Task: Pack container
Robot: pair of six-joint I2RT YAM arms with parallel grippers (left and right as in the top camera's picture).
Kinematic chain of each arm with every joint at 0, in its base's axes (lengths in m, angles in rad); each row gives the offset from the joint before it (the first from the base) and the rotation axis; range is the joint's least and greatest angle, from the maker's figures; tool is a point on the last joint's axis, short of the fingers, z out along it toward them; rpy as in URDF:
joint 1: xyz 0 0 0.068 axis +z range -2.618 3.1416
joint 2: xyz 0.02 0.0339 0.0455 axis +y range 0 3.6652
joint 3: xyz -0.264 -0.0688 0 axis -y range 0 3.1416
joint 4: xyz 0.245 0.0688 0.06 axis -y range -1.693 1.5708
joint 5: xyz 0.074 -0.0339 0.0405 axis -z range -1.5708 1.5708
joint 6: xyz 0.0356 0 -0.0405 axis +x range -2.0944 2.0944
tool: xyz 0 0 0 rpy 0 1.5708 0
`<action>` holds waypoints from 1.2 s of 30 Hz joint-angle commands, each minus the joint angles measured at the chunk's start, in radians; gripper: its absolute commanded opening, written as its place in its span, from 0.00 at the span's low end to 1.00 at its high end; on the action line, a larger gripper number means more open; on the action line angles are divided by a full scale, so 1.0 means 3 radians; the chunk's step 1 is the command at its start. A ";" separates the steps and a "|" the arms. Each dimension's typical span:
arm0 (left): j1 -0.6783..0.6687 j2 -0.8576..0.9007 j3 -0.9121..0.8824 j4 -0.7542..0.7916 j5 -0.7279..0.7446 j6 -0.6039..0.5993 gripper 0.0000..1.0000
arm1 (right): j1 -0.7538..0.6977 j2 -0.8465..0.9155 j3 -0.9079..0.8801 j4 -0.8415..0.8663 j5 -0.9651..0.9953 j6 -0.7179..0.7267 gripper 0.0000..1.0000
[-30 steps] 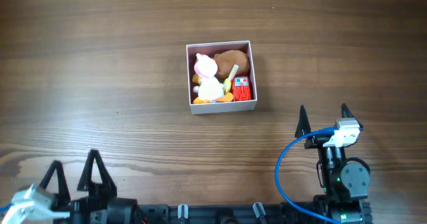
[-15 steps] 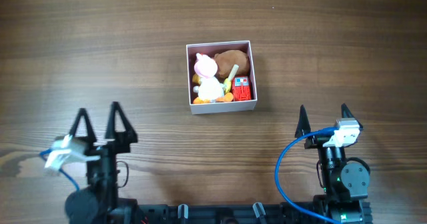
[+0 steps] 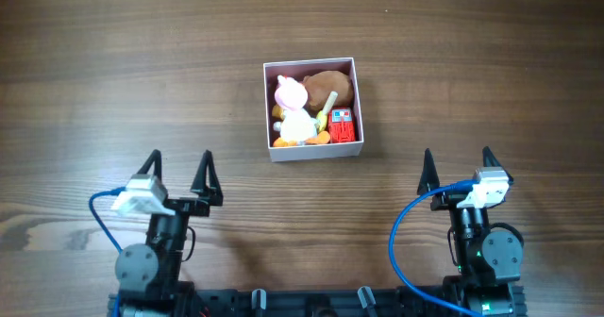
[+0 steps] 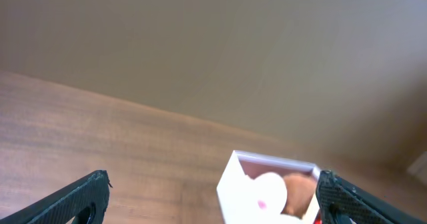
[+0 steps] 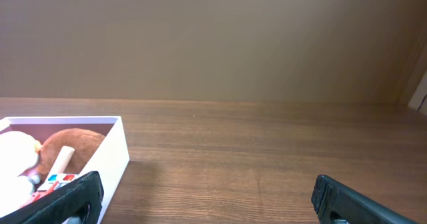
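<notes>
The container (image 3: 266, 109) is a small square white box with a pink inside, at the table's middle. It holds a white and pink toy (image 3: 293, 109), a brown plush (image 3: 335, 84), a red block (image 3: 342, 126) and an orange piece. It also shows in the left wrist view (image 4: 230, 184) and the right wrist view (image 5: 110, 159). My left gripper (image 3: 179, 171) is open and empty, near the front left, well short of the box. My right gripper (image 3: 456, 162) is open and empty at the front right.
The wooden table (image 3: 113, 62) spreads round the box. Blue cables run along both arms near the front edge. A plain wall rises behind the table in the wrist views.
My left arm has come down and away from the front left edge and moved right toward the middle. The right arm and the box have not moved.
</notes>
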 commanded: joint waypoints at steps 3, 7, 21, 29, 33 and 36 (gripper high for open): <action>-0.0006 -0.0029 -0.0258 0.0009 0.0195 0.0121 1.00 | -0.0014 -0.0025 -0.0006 0.0006 0.0008 -0.0032 0.99; -0.0010 -0.0029 -0.0262 -0.0052 0.0290 0.0577 1.00 | -0.0014 -0.0025 -0.0006 0.0006 0.0008 -0.0033 1.00; -0.0010 -0.0029 -0.0262 -0.0120 0.0524 0.1414 1.00 | -0.0014 -0.0025 -0.0006 0.0006 0.0008 -0.0032 0.99; -0.0009 -0.0028 -0.0262 -0.0141 0.0523 0.1413 1.00 | -0.0014 -0.0025 -0.0006 0.0006 0.0008 -0.0034 1.00; -0.0010 -0.0027 -0.0262 -0.0141 0.0523 0.1413 1.00 | -0.0014 -0.0025 -0.0006 0.0006 0.0008 -0.0033 1.00; -0.0009 -0.0024 -0.0262 -0.0140 0.0523 0.1413 1.00 | -0.0014 -0.0025 -0.0006 0.0006 0.0008 -0.0033 1.00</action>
